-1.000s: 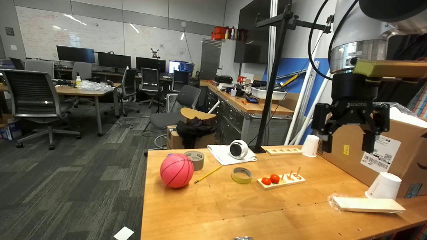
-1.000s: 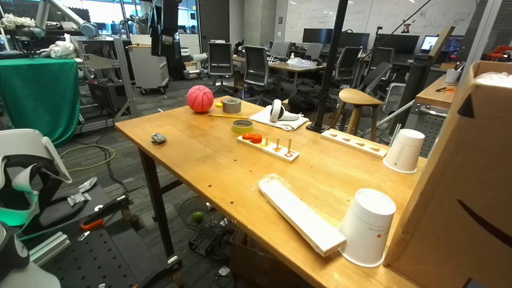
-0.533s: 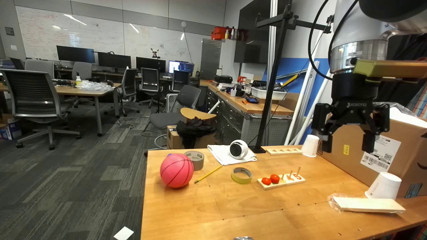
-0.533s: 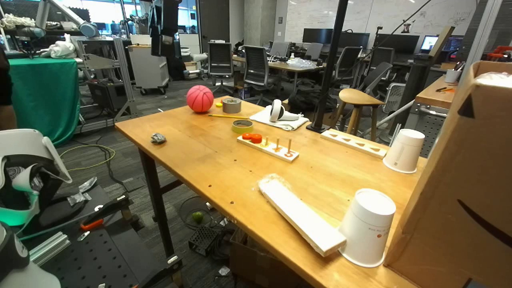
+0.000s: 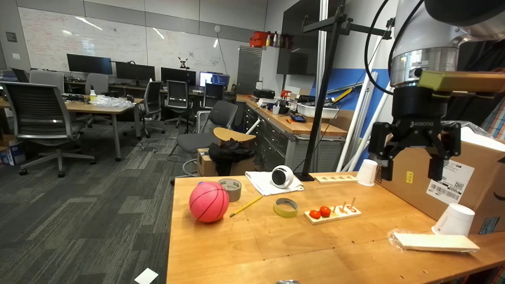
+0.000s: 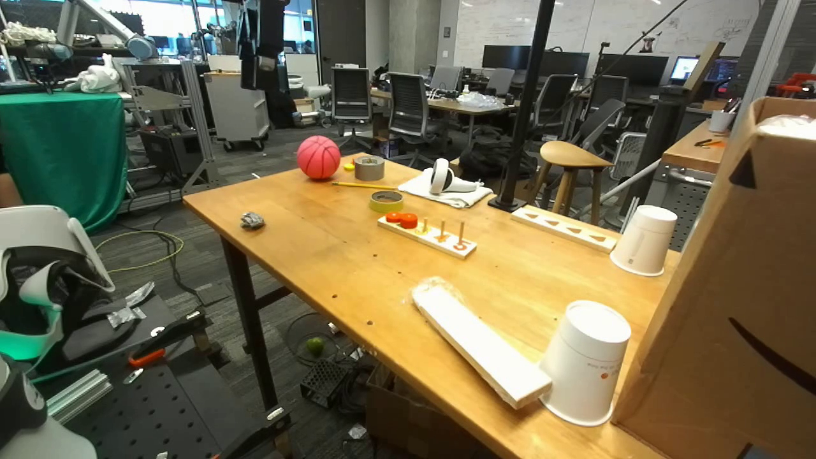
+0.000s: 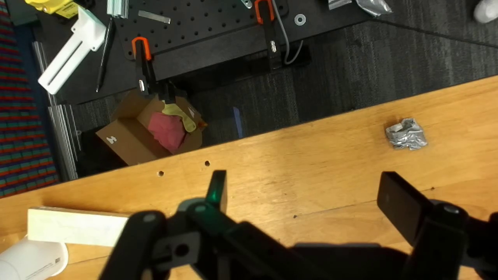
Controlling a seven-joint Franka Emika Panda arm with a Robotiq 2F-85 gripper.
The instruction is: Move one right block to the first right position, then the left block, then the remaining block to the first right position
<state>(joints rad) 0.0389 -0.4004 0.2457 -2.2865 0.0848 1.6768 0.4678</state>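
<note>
In an exterior view, the claw [image 5: 412,171] is seen well above the worktop [image 5: 252,240], jaws spread wide and nothing gripped, while two red blocks [image 5: 325,212] are carried on the pegged board [image 5: 336,217], at its end toward the worktop edge by the pink ball [image 5: 209,202]. In an exterior view, the red blocks [image 6: 408,221] can be judged light, stiff and smooth, best pinched by opposite sides and lifted straight up, though how they are seated is hidden and any stacking is perhaps too small to make out. In the wrist view, the parted fingers [image 7: 402,206] are shown, but the pegged board is left out of frame.
</note>
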